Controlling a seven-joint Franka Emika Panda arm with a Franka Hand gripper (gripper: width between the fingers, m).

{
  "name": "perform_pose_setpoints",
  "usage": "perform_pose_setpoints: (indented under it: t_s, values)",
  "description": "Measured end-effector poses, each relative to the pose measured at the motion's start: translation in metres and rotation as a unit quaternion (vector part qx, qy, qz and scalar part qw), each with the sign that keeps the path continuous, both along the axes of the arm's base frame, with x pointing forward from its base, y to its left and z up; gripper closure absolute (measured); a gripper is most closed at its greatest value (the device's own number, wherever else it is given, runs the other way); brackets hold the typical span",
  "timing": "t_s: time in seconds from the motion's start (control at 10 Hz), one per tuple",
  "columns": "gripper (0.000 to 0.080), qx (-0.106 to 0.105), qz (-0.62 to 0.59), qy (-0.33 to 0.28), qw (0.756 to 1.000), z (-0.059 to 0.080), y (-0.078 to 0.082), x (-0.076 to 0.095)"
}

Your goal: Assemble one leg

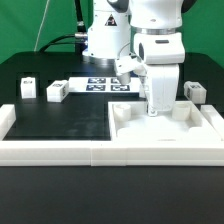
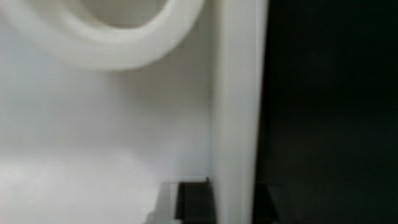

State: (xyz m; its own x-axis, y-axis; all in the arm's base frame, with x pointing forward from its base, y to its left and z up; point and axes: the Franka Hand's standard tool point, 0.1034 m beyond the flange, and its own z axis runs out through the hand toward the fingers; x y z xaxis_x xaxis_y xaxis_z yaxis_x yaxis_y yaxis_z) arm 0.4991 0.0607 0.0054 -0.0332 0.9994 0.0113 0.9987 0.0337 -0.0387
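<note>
My gripper (image 1: pixel 155 100) stands low over the large white panel (image 1: pixel 185 128) at the exterior view's right. It is shut on the panel's raised back rim. In the wrist view the rim (image 2: pixel 238 110) runs as a white bar between the dark fingers (image 2: pixel 192 202), beside a round raised socket (image 2: pixel 125 35) of the panel (image 2: pixel 89 140). Four legs are loose on the table: two at the left (image 1: pixel 27 88) (image 1: pixel 56 91), one behind the gripper and one at the right (image 1: pixel 195 91).
The marker board (image 1: pixel 105 85) lies behind the gripper by the robot base. Long white border rails (image 1: pixel 100 152) run along the front and left (image 1: pixel 8 120) of the black table.
</note>
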Motion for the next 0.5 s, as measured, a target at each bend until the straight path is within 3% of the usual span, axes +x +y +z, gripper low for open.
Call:
perform_pose_setpoints:
  t_s: [0.5]
  values:
    - [0.0747,-0.006,-0.031,0.011,0.999,0.003,0.012,0.004]
